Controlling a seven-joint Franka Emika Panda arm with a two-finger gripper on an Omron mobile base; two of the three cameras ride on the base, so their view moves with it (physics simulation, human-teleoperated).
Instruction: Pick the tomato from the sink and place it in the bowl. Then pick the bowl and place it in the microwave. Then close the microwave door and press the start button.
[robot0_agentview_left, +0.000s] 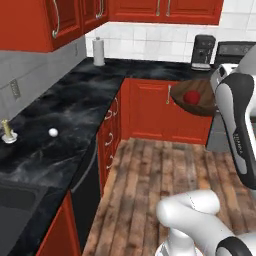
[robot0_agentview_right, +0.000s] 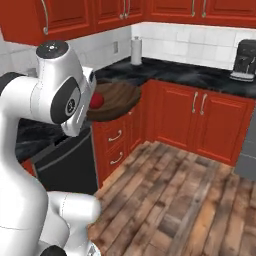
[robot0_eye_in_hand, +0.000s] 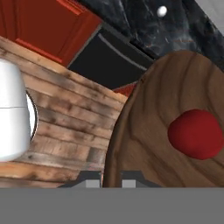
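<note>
- The gripper (robot0_eye_in_hand: 109, 179) is pinching the near rim of the bowl (robot0_eye_in_hand: 175, 127), with one finger on each side of the thin edge, and it is holding the bowl up in the air over the wooden floor (robot0_agentview_left: 165, 175).
- The tomato (robot0_eye_in_hand: 195, 133) is sitting inside the bowl, close to the middle, a bit away from the fingers.
- In the left base view the bowl (robot0_agentview_left: 197, 97) is hanging in front of the red cabinets (robot0_agentview_left: 150, 110) and looking tipped to one side, with the tomato (robot0_agentview_left: 192, 97) resting on the slope.
- The tomato is round, so it is likely ready to roll. If the arm is swinging fast or tipping the bowl more, the tomato could be rolling over the rim and dropping to the floor.
- The grip is only on one edge, so the wide bowl could be sagging or slipping out of the fingers.
- The bowl is also close to the black counter (robot0_agentview_right: 165, 72) in the right base view, so a wide turn could be bumping it.
</note>
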